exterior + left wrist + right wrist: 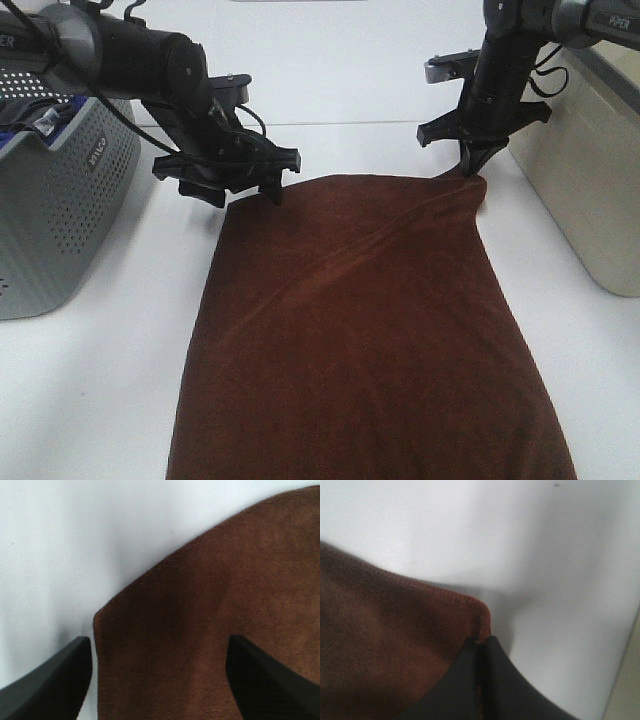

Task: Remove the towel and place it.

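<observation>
**Towel [370,330] pinched at one corner, other pincer spread wide**

Spread out on the white surface [90,400], just beside the grey perforated basket [60,200]. Dark reddish-brown plush, mostly flat, with one long crease slanting from the back corner farthest from the basket down toward the basket-side edge. Front end cut off by the bottom of the high view.

At that back corner farthest from the basket: right pincer [472,168], pointing down, fingers pressed together and clamped on the cloth. Corner drawn up into a small peak above the rest of the fabric. Seen close in the right wrist view [481,650] as two black tips meeting right at the hemmed edge (stitch line plain along the border).

At the back corner nearest the basket: left pincer [247,192], fingers set far apart, gripping nothing. Seen in the left wrist view [160,680] straddling the rounded corner, one finger [50,685] over bare surface just off the edge, the other over the plush. Impossible to tell whether either tip touches down.

Beyond the towel from the basket: a beige bin [590,170], close to the pinched corner but apart from it.
</observation>
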Robot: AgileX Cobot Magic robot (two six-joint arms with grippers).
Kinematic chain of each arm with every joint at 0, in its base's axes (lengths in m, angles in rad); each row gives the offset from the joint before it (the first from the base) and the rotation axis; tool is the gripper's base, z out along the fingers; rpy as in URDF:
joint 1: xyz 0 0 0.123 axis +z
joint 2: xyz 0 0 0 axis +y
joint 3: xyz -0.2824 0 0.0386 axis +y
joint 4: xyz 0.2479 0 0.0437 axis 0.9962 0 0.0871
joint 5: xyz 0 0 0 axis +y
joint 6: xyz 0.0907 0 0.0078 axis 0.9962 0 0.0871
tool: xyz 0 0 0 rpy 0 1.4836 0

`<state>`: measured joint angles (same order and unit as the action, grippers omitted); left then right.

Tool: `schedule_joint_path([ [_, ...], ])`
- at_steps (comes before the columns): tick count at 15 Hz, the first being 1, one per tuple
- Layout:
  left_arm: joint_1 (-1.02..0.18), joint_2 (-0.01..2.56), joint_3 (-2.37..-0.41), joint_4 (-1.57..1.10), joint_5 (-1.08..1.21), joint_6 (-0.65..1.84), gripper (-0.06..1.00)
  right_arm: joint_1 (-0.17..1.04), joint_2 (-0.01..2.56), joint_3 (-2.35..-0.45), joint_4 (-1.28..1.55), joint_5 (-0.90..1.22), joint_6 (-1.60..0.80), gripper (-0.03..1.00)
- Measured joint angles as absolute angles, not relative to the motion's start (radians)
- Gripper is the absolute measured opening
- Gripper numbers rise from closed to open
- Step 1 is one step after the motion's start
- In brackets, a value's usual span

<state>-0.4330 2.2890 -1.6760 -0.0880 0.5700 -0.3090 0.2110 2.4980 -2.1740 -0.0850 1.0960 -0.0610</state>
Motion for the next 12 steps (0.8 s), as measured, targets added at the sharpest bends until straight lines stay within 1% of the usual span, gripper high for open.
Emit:
schedule_joint_path([
  [10, -0.433, 2.341, -1.703, 0.0, 0.544, -0.345, 0.71, 0.211, 2.498, -2.174, -0.079, 1.096, -0.061, 0.0],
  [12, -0.433, 2.35, -1.703, 0.0, 0.516, -0.347, 0.66, 0.211, 2.498, -2.174, -0.079, 1.096, -0.061, 0.0],
])
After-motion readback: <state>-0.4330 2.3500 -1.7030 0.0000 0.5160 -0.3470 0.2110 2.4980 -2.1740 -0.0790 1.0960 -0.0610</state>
